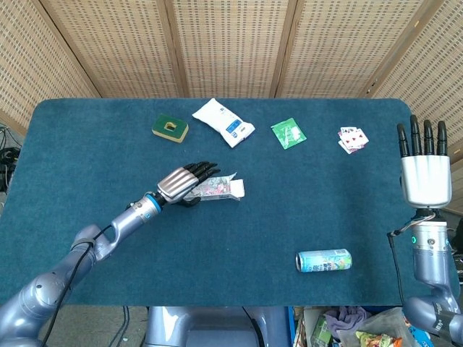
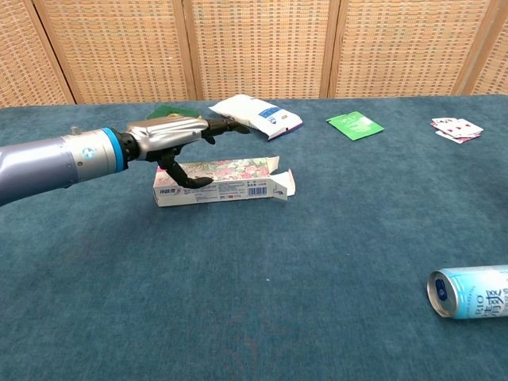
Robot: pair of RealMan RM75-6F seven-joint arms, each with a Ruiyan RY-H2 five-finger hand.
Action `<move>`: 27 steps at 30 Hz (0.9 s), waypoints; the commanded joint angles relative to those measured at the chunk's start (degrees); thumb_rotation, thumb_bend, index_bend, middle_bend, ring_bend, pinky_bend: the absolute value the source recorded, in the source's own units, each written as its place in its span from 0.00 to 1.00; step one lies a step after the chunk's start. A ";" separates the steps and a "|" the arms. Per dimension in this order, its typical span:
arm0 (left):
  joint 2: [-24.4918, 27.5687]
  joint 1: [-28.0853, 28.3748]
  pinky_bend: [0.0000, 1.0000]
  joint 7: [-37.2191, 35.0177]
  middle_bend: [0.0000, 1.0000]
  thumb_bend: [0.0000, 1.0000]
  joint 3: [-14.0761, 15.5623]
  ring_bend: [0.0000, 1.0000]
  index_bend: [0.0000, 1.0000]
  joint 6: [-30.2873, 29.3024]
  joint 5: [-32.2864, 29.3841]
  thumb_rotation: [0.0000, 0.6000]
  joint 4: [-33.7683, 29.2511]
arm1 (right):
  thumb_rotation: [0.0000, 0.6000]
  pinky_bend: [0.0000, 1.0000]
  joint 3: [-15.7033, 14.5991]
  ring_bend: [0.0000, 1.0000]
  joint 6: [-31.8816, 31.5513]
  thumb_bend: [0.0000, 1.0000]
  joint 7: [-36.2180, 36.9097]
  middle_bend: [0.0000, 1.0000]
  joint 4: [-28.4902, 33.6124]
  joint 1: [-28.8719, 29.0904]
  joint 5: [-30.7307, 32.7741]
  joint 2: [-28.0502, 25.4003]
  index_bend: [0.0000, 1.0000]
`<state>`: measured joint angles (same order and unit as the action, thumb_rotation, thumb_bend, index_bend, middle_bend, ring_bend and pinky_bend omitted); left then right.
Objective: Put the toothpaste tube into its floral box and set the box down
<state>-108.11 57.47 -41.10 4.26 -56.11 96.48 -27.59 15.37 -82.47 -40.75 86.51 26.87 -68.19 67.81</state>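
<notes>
Blue table (image 1: 87,144), floral box (image 2: 222,181) beneath left robot hand (image 2: 171,135)

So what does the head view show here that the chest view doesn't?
Only the head view shows the right hand, raised with fingers straight beside the table's right edge, and the whole green sponge. Only the chest view shows the box's printed side and the open end of the can. Both show the left hand spread over the floral box lying on the table, the white pouch, green sachet and playing cards.
</notes>
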 commanded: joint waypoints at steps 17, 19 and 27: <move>32.96 -15.20 0.00 20.24 0.00 0.07 -5.95 0.00 0.00 -12.12 -14.27 1.00 -41.43 | 1.00 0.00 -2.69 0.00 -1.58 0.00 14.84 0.00 0.77 -4.71 -5.07 -1.78 0.00; 35.88 -19.97 0.00 24.35 0.00 0.07 -6.22 0.00 0.00 -17.76 -16.40 1.00 -46.68 | 1.00 0.00 -4.07 0.00 -2.17 0.00 19.05 0.00 1.03 -6.10 -7.09 -1.88 0.00; 40.61 -33.06 0.00 33.85 0.00 0.07 -5.59 0.00 0.00 -31.36 -20.37 1.00 -58.53 | 1.00 0.00 -8.73 0.00 -3.50 0.00 30.63 0.00 2.84 -10.25 -13.46 -2.24 0.00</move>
<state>-70.42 28.69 -10.97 -1.53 -83.90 78.42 -81.67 8.10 -85.16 -12.15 88.75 18.04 -79.80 65.74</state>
